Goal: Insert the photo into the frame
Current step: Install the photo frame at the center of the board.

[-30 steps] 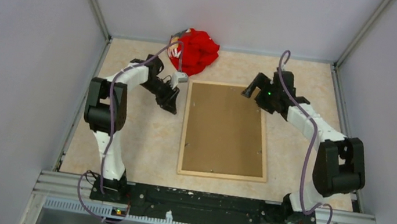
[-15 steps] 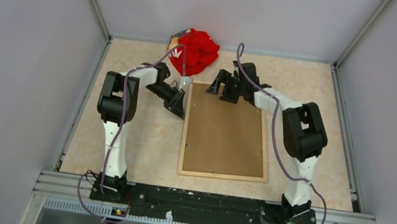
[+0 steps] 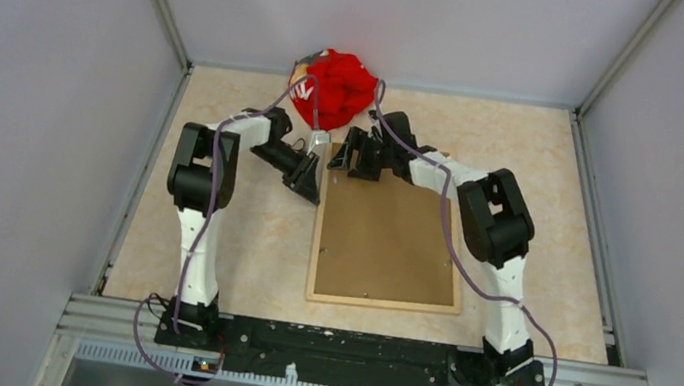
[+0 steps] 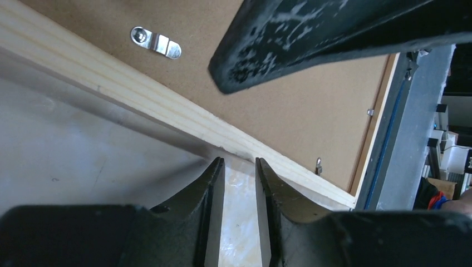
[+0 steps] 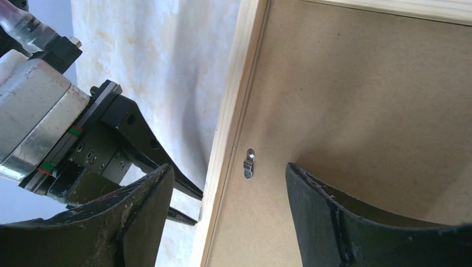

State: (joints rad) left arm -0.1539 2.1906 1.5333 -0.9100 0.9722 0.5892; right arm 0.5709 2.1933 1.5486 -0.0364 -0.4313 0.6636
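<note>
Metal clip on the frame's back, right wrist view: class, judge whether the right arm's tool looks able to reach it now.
Probably yes. The clip lies uncovered at the frame's inner edge, between the open fingers of the right tool; the left tool sits outside the frame, its fingertips up against the outer edge.

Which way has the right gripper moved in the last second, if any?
Yes. In the top view the right gripper moved left, from the far right corner of the picture frame to its far left corner.

Bright, even light; soft shadow beside frame (image 5: 225, 139); wrist views fairly sharp.
</note>
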